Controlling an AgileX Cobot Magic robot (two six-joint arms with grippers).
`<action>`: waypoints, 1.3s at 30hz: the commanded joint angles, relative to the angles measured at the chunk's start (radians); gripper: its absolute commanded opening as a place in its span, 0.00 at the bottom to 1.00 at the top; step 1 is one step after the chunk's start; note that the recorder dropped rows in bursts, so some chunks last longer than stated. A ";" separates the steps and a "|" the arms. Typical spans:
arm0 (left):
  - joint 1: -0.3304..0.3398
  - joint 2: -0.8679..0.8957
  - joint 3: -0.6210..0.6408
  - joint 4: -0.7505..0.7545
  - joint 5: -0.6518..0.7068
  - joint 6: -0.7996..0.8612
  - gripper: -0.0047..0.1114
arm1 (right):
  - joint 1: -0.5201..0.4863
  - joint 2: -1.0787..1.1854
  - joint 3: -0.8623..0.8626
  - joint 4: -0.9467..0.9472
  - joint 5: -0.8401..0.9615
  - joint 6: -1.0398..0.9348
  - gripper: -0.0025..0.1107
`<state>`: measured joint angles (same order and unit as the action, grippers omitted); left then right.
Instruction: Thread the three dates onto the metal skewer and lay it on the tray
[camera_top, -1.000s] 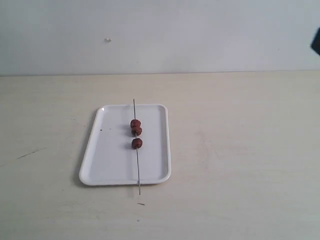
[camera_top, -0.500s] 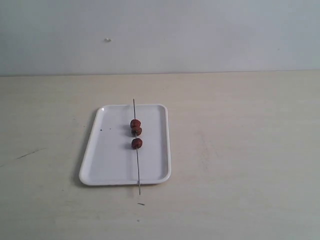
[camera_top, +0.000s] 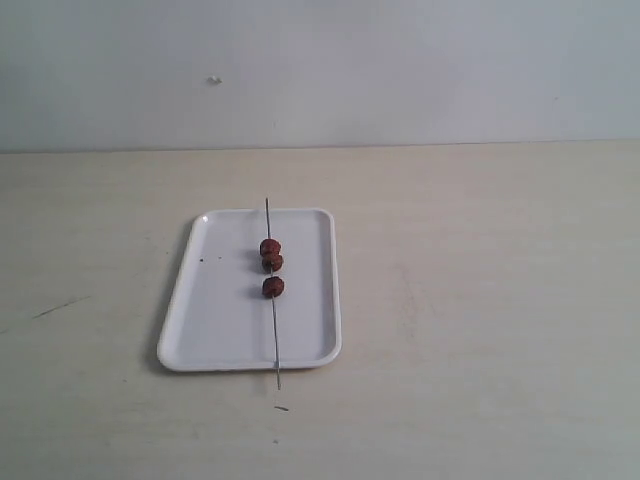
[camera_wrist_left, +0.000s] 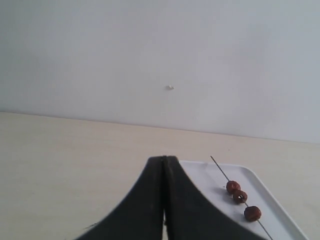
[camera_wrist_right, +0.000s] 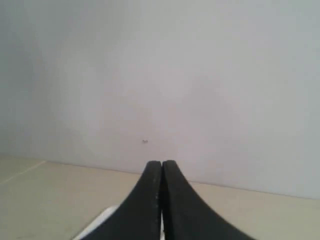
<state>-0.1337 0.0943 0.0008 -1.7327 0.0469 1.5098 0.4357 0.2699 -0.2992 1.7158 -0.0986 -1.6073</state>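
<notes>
On the white tray (camera_top: 215, 320), three dates (camera_top: 273, 287) sit threaded on the metal skewer (camera_top: 275, 330), its tips overhanging both short rims. From the left wrist, the left gripper (camera_wrist_left: 164, 165) is clenched and empty. From the right wrist, the right gripper (camera_wrist_right: 161, 167) is clenched and empty too.

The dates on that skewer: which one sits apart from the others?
The date nearest the camera in the exterior view; a stretch of bare metal skewer separates it from the other two dates, which touch.

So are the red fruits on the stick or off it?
On it. All three dates sit threaded along the metal skewer, which lies across the tray.
</notes>
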 joint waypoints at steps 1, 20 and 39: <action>-0.008 -0.003 -0.001 -0.005 0.002 0.000 0.04 | -0.205 -0.010 0.064 0.005 0.183 -0.066 0.02; -0.008 -0.003 -0.001 -0.005 0.002 0.000 0.04 | -0.249 -0.039 0.173 0.029 -0.050 -0.094 0.02; -0.006 -0.003 -0.001 -0.005 0.003 0.000 0.04 | -0.249 -0.177 0.212 -1.528 0.124 1.527 0.02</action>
<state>-0.1337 0.0943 0.0008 -1.7350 0.0446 1.5098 0.1917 0.1005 -0.0916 0.5351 -0.0074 -0.4326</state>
